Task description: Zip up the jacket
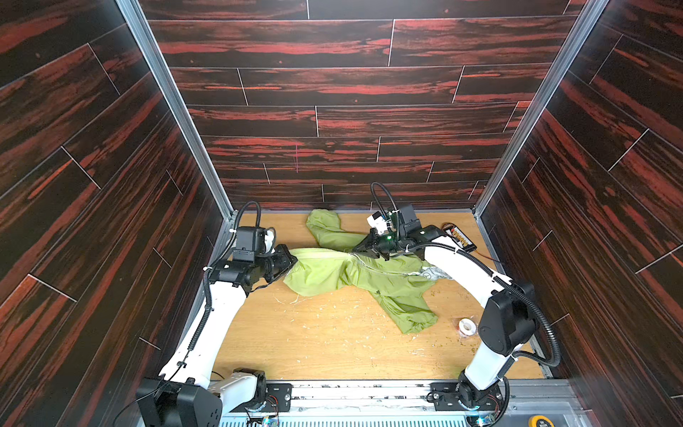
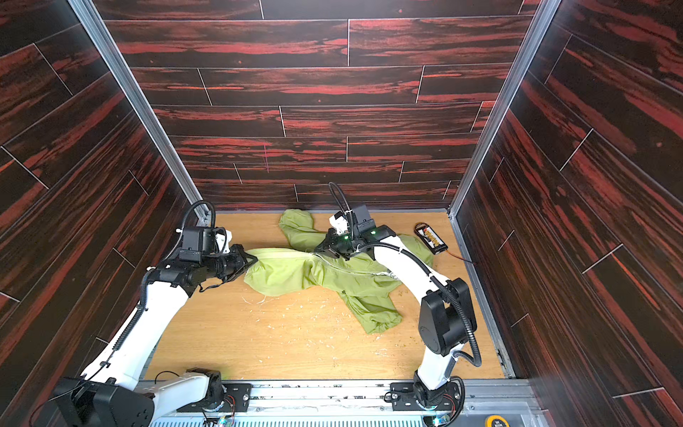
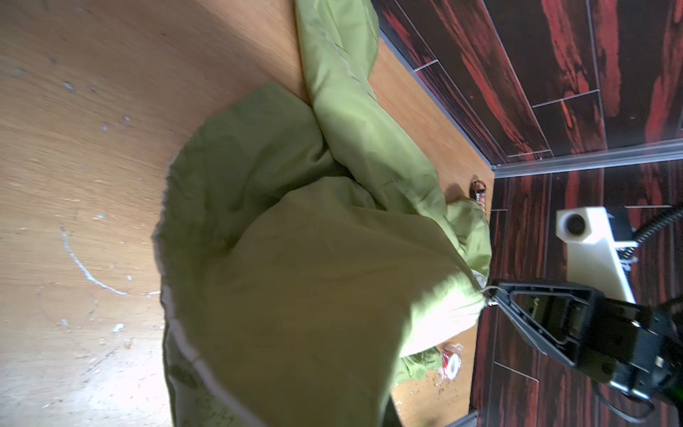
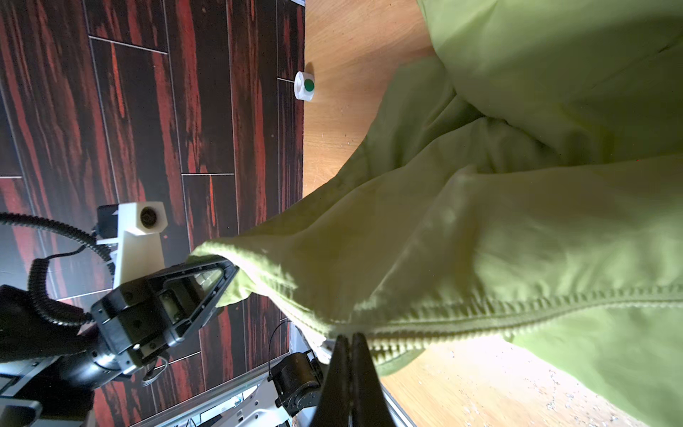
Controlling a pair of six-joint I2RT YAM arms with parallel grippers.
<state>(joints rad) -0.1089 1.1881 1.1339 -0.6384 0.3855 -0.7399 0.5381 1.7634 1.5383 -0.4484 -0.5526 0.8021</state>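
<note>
The lime-green jacket [image 1: 369, 281] [image 2: 332, 277] lies crumpled across the back of the wooden table, with its hood and white lining toward the right. My left gripper [image 1: 292, 260] [image 2: 253, 260] is shut on the jacket's left end. In the right wrist view that gripper [image 4: 221, 273] pinches the hem corner. Fabric [image 3: 295, 277] hides its jaws in the left wrist view. My right gripper [image 1: 353, 252] [image 2: 316, 251] [image 4: 351, 338] is shut on the zipper pull [image 3: 489, 295]. The pale zipper teeth [image 4: 517, 314] run away from its tips. The cloth between the two grippers is stretched.
A tape roll [image 1: 466, 327] [image 3: 451, 364] lies near the right arm's elbow. A black board with orange parts [image 1: 460, 236] [image 2: 430, 236] sits at the back right corner. A white puck with a green dot [image 4: 305, 85] stands by the wall. Dark panelled walls enclose the table.
</note>
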